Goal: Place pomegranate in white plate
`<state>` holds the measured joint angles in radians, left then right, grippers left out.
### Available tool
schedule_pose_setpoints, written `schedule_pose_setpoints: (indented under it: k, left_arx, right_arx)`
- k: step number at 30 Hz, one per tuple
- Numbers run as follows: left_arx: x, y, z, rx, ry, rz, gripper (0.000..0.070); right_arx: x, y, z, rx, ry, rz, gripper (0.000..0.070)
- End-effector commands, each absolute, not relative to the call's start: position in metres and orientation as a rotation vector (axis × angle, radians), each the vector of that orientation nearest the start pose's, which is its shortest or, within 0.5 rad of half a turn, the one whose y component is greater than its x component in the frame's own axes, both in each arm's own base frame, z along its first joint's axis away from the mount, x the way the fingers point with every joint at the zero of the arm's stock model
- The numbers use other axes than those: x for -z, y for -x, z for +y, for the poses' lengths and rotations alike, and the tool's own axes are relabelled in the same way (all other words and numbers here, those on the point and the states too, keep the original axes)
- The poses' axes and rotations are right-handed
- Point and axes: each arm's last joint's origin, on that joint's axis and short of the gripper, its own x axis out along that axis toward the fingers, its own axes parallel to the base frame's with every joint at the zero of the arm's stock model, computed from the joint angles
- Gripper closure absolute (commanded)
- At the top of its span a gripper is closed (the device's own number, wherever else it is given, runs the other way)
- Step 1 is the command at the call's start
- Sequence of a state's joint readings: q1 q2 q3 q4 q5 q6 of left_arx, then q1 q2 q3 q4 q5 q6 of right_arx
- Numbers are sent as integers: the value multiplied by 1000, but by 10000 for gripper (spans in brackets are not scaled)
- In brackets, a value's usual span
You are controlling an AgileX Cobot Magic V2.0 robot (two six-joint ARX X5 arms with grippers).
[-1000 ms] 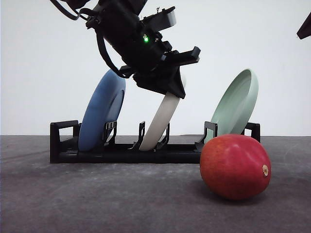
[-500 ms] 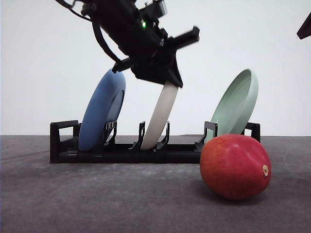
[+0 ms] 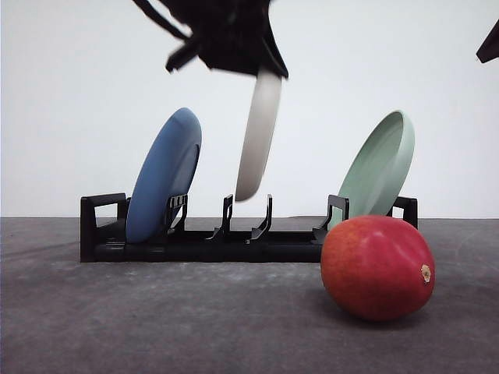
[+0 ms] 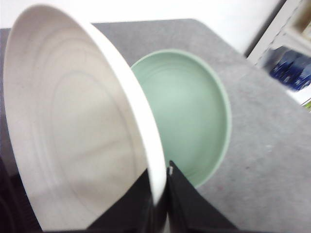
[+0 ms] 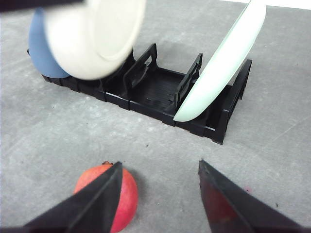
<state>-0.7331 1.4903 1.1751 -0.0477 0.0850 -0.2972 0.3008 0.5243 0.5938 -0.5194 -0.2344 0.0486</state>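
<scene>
Left hand (image 4: pixel 159 206) clamps white plate (image 3: pixel 259 132) rim, above rack (image 3: pixel 234 241); pomegranate (image 3: pixel 377 267) lies on table

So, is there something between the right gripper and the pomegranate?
Nothing visible. In the right wrist view the open right gripper hangs over bare table, the pomegranate just beside one finger. The rack stands farther off.

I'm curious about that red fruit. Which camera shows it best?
The front view: the pomegranate sits whole and sharp on the table, right of the rack, its tan stem spot visible. The right wrist view catches its top, partly hidden behind a finger of the open right gripper.
</scene>
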Motion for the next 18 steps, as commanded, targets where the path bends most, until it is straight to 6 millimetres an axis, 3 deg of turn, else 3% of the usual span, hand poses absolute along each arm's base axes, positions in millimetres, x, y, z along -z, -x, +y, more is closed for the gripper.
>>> schedule_pose_setpoints:
  k: [1,9,18]
  left_arx:
    - [-328,-247,-230,782,206,458,699]
    - [-338,-213,-206,835,311,516,699]
    - [-304,-157,-161,900,417,336,698]
  right_arx:
    - [-276,-111,42,-524,-24,445,387]
    - [-276,-111,42,-524,-24,445,387]
    - [-276,-111,42,-523,-24,449,387]
